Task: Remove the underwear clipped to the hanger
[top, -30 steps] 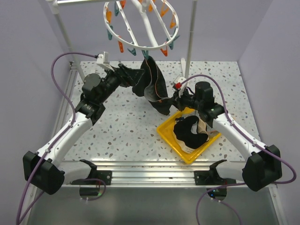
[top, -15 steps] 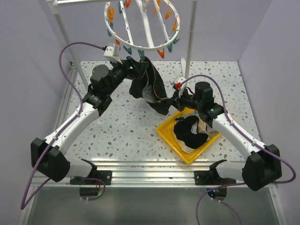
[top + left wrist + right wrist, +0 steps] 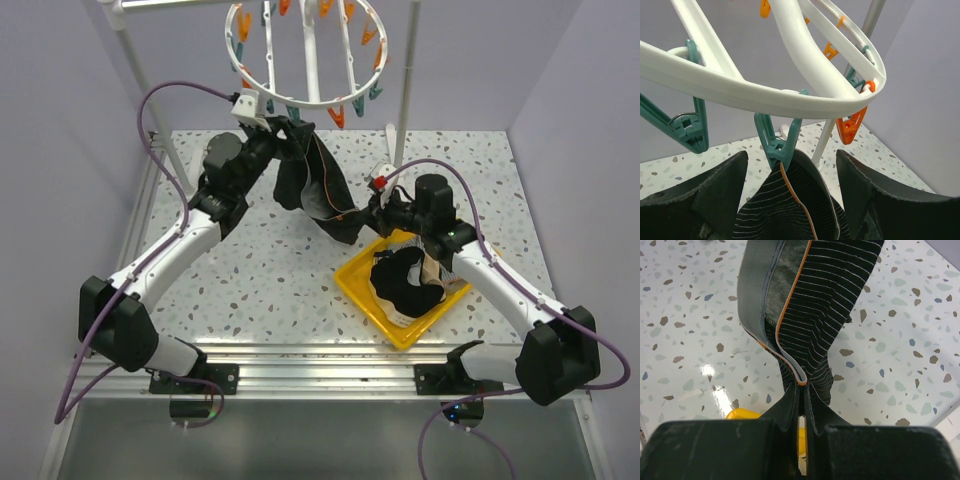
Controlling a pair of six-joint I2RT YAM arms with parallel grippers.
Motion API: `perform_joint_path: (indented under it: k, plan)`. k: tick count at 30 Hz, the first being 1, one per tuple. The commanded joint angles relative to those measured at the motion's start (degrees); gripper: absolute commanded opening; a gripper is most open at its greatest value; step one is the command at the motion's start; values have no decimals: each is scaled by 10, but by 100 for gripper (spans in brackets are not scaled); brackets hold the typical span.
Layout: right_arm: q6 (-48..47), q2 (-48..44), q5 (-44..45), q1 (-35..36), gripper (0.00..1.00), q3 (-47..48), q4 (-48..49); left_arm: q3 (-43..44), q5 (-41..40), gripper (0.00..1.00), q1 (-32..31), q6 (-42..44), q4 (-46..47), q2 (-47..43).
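**Surface and room.** Speckled terrazzo table (image 3: 260, 270), lilac walls on three sides. Two white poles stand at the back, one left of the hanger (image 3: 148, 95) and one right of it (image 3: 406, 80).

**Hanger** (image 3: 300, 102). White ring with crossbars, hung above the table's far edge. Orange and teal pegs dangle from its rim.

**Left gripper** (image 3: 283, 128). Raised just under the hanger's near rim, jaws apart.

**Striped underwear** (image 3: 315, 190). Dark with white stripes and orange piping. It hangs from the hanger's near rim, slanting down and right.

**Right gripper** (image 3: 367, 214). Below and right of the hanger, clamped on the striped underwear's lower end.

**Tray** (image 3: 352, 275). Yellow, below and right of the hanger. It holds black underwear (image 3: 405, 285) and beige underwear (image 3: 432, 268).

**Left wrist view only.** A teal peg (image 3: 777, 142) grips the striped underwear's top edge. Fingers (image 3: 715, 200) stand either side of peg and fabric, apart from both. An orange peg (image 3: 850, 127) hangs empty to the right.

**Right wrist view only.** Pads pressed together on the piped hem, with the fabric drawn taut upward.
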Motion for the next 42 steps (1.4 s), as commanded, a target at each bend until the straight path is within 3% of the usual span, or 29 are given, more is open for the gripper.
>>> perform_joint_path:
  k: [1, 8, 14, 17, 20, 21, 25, 26, 29, 30, 32, 42]
  plan:
    - [10, 3, -15, 0, 0, 5, 20, 28, -8, 74, -2, 40, 69, 6]
    - [7, 3, -14, 0, 0, 5, 20, 61, 7, 70, 4, 43, 81, 31]
    - [5, 1, -13, 0, 0, 3, 20, 68, 41, 56, 22, 21, 86, 39]
    - [6, 2, -13, 0, 0, 2, 20, 70, 59, 42, 30, 14, 86, 41]
    - [5, 3, -14, 0, 0, 2, 20, 69, 67, 14, 32, 10, 87, 41]
    - [4, 3, -14, -1, 0, 2, 20, 70, 70, 0, 32, 10, 88, 41]
    - [4, 3, -13, -1, 0, 2, 20, 69, 83, 0, 33, 9, 89, 40]
    - [4, 3, -13, 0, 0, 3, 20, 69, 86, 10, 33, 8, 90, 38]
    - [3, 4, -14, -1, 0, 3, 20, 66, 89, 61, 33, 0, 87, 29]
    - [2, 3, -14, 0, 0, 3, 21, 64, 92, 68, 33, -1, 84, 26]
    - [-1, 3, -13, 0, 0, 3, 21, 55, 95, 78, 33, 0, 78, 9]
    - [-11, 25, -20, 0, 0, 14, 16, -15, 102, 92, 32, 34, -27, -92]
